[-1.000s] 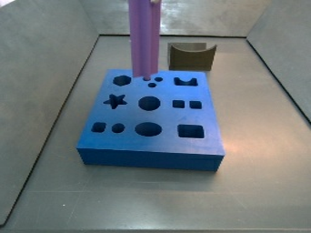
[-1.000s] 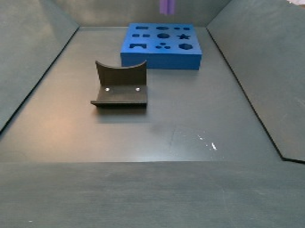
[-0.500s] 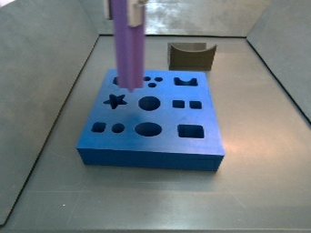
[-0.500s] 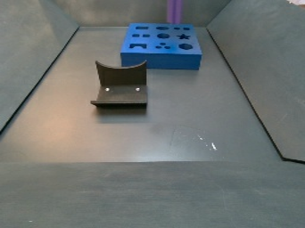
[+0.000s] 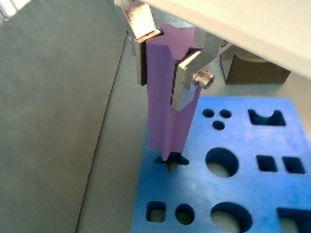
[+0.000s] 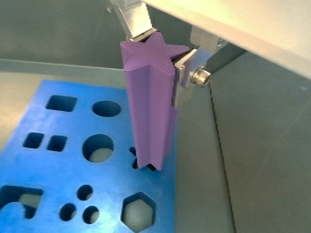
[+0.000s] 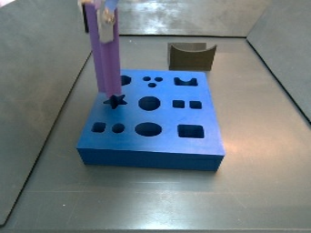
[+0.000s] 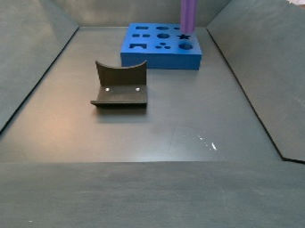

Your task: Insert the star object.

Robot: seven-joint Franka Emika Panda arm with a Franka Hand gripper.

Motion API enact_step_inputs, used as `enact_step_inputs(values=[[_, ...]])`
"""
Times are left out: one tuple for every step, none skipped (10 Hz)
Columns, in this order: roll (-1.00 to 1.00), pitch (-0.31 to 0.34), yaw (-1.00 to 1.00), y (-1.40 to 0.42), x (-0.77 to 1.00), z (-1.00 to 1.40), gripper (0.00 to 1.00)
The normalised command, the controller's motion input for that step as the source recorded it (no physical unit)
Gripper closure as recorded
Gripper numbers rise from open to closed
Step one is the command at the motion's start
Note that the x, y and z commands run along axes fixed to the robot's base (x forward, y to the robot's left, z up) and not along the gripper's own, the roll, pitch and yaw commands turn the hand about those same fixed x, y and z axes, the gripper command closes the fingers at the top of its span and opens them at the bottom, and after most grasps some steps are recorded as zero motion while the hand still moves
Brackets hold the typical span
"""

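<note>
The star object [image 7: 107,60], a long light-purple rod, hangs upright in my gripper [image 7: 98,13], which is shut on its upper part. Its lower end stands at the star-shaped hole [image 7: 115,102] of the blue block [image 7: 155,146]. In both wrist views the silver fingers [image 5: 191,71] [image 6: 142,20] clamp the rod [image 5: 168,100] [image 6: 148,100] from two sides, its tip at the dark star hole [image 5: 174,160] [image 6: 144,166]. In a side view the rod [image 8: 188,18] rises at the block's [image 8: 162,57] far right.
The brown notched block [image 7: 192,55] stands behind the blue block; in a side view it [image 8: 120,86] is nearer the camera. The blue block has several other shaped holes [image 7: 147,129]. Grey walls [image 7: 49,82] enclose the floor.
My gripper has carried the rod sideways across the blue block, from over its middle round hole to the star hole, and lowered it.
</note>
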Motion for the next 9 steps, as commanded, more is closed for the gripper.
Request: enact_step_inputs(values=[[-0.06, -0.054, -0.11, 0.0, 0.0, -0.4, 1.0], [-0.04, -0.011, -0.07, 0.0, 0.01, -0.41, 1.0], [-0.05, 0.0, -0.02, -0.06, 0.15, -0.34, 1.0], [-0.09, 0.0, -0.07, -0.13, 0.27, -0.27, 1.0], [-0.08, 0.0, -0.1, -0.17, 0.35, -0.25, 1.0], [-0.09, 0.0, -0.13, -0.14, 0.34, -0.26, 1.0], [-0.03, 0.0, -0.05, -0.04, 0.19, -0.38, 1.0], [0.0, 0.0, 0.0, 0.0, 0.0, -0.69, 1.0], [0.0, -0.013, 0.02, -0.08, -0.04, -0.8, 1.0]])
